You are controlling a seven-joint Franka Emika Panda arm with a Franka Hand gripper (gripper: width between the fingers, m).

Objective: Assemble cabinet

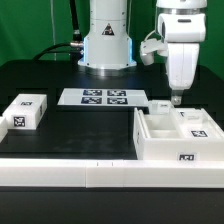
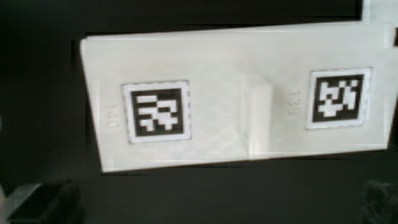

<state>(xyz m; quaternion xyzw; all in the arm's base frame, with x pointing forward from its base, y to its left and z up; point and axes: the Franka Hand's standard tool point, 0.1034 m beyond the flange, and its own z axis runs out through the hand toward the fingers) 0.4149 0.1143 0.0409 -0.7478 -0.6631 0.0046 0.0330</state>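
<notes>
The cabinet (image 1: 180, 140) is a big white box with inner compartments and tags, at the front of the exterior view's right. A small white tagged block (image 1: 163, 104) lies just behind it. My gripper (image 1: 176, 99) points down, hovering over the table just beside that block, behind the cabinet. In the wrist view a white part with two tags (image 2: 222, 110) and a step between them fills the frame beside the gripper (image 2: 210, 202). The dark fingers (image 2: 39, 200) stand far apart with nothing between them, so the gripper is open and empty.
Two small white tagged blocks (image 1: 22, 112) lie at the exterior view's left. The marker board (image 1: 104, 97) lies flat at the back middle, before the robot base (image 1: 106, 45). A white strip (image 1: 60, 170) runs along the table's front edge.
</notes>
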